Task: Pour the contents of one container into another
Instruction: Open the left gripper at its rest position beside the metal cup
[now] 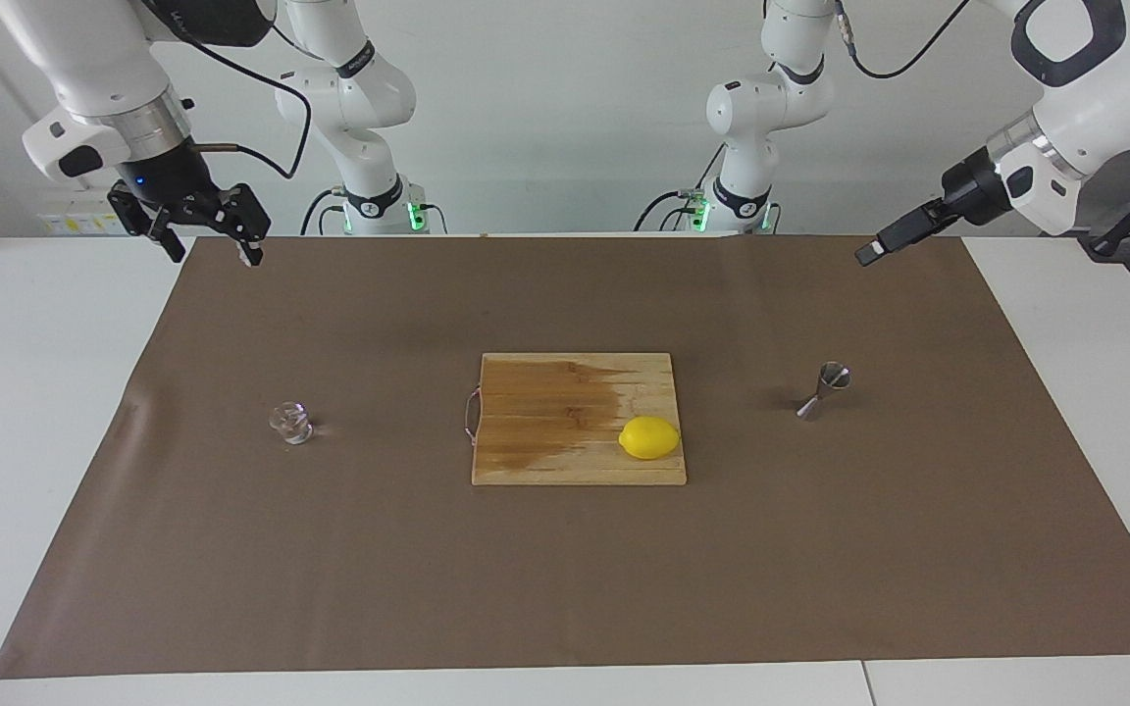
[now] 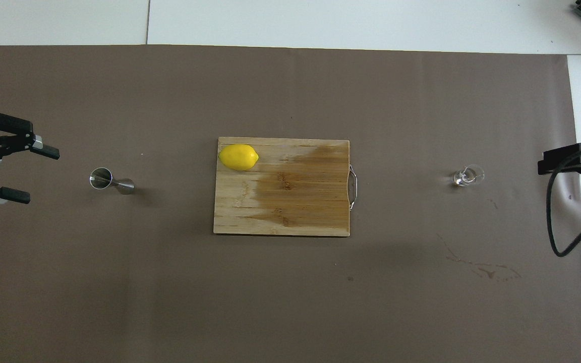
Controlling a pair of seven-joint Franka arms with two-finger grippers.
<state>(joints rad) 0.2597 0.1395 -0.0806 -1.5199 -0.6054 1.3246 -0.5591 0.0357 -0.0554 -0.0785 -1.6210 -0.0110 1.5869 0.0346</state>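
fingers of the left gripper (image 2: 18,174) spread wide apart, nothing between them; one finger (image 2: 46,150) and its mate both point toward the steel jigger (image 2: 110,181). gripper is up in the air over the brown mat (image 2: 290,302) at the left arm's end of the table, turned on its side. jigger stands upright on the mat, apart from the fingertips, in line with the gap between them.

fingers of the right gripper (image 1: 212,247) also released, tips hanging downward with a clear gap, holding nothing. it hangs over the edge of the mat at the right arm's end. the clear glass cup (image 1: 290,423) sits on the mat, well apart from these fingers and untouched.

between cup and jigger: wooden cutting board (image 1: 545,461) mid-mat, part of it stained darker. lemon (image 1: 649,437) rests on the board at the corner toward the jigger.
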